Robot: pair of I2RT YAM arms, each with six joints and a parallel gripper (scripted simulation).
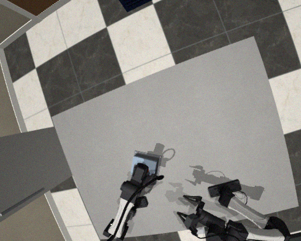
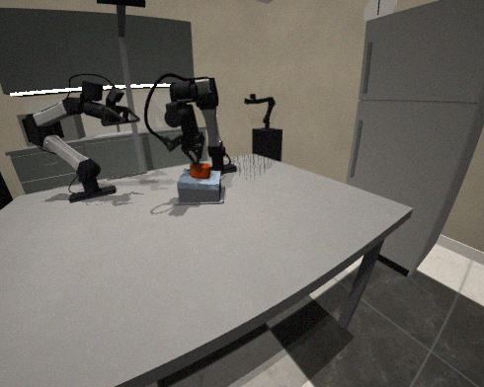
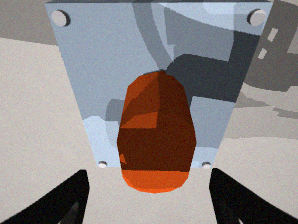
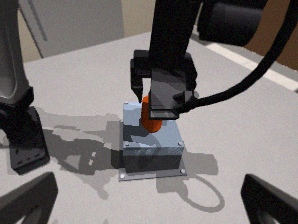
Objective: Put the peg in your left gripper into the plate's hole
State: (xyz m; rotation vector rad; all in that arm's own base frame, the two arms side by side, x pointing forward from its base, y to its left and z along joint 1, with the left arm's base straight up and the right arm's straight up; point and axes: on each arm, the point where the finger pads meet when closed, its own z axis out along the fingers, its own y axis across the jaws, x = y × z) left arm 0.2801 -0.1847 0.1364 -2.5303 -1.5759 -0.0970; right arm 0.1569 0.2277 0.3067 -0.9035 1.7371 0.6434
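An orange peg [image 2: 200, 171] [image 3: 157, 150] [image 4: 149, 120] stands upright at the light blue plate [image 1: 138, 160] [image 2: 188, 181] [image 3: 90, 60] [image 4: 172, 136] on top of a grey block. Its upper part sticks up clearly above the surface. The hole's rim is hidden by the peg, so its depth cannot be told. My left gripper [image 2: 197, 161] [image 3: 149, 177] is open, with its fingertips apart on either side near the peg's top and gaps to both sides. My right gripper [image 1: 182, 205] [image 4: 149, 181] is open and empty, in the air away from the block.
The block stands on a thin base flange [image 2: 201, 201] [image 4: 150, 176] with small screws, on the grey table [image 1: 180, 117] [image 2: 192, 262]. The left arm reaches over the block from above. The right arm stands to one side, with shadows on the table between.
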